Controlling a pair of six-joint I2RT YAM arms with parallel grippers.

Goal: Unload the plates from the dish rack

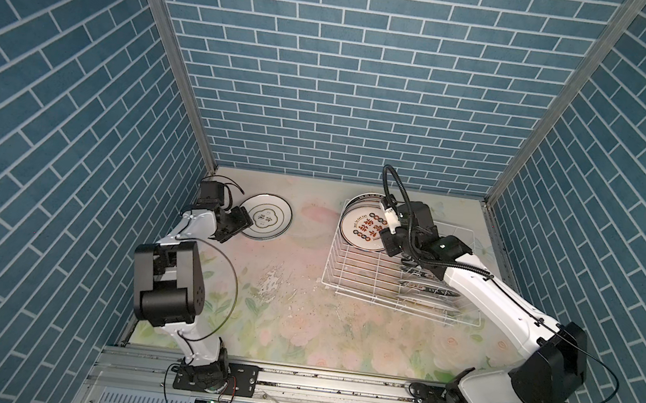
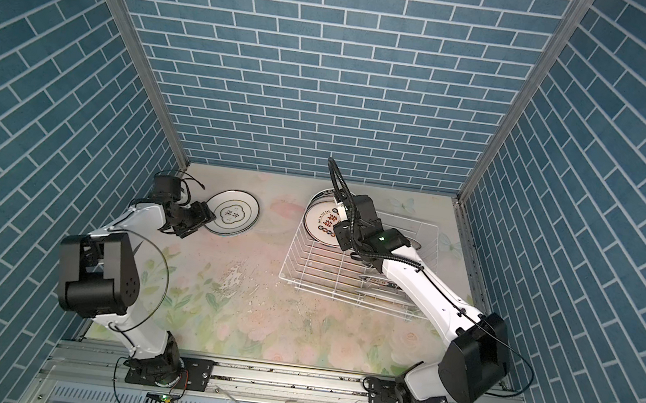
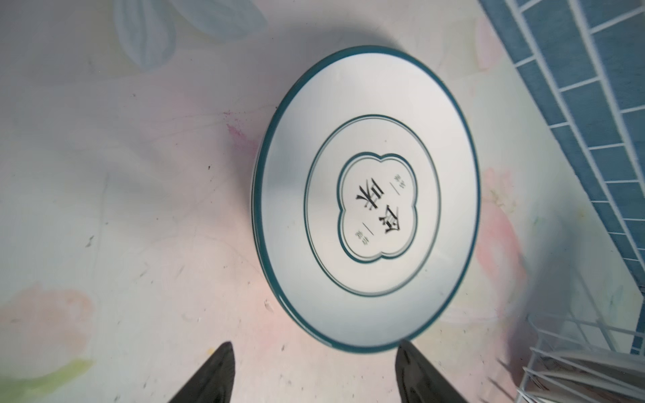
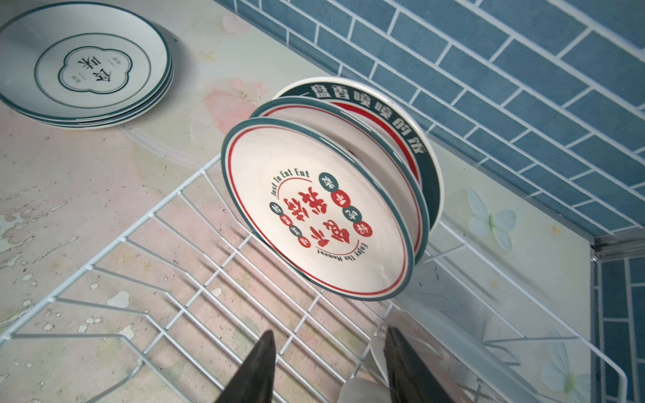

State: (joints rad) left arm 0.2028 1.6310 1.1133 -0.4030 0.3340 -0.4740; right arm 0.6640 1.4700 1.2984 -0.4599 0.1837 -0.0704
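Note:
A stack of white plates (image 1: 267, 217) (image 3: 366, 202) with thin green rims lies flat on the table at the back left. My left gripper (image 1: 238, 222) (image 3: 314, 349) stands open just beside its near rim, holding nothing. The white wire dish rack (image 1: 350, 275) (image 4: 146, 223) sits at the back right. Three plates stand upright at its far end: a red-character plate (image 1: 362, 229) (image 4: 324, 216) in front and a larger plate with a dark green lettered rim (image 4: 384, 108) at the back. My right gripper (image 1: 390, 238) (image 4: 330, 335) hovers open over the rack, short of the front plate.
More plates (image 1: 427, 290) stand in the rack's near right part, partly hidden under my right arm. The blue tiled back wall (image 4: 488, 87) runs close behind the rack. The floral tabletop (image 1: 297, 258) lies between stack and rack.

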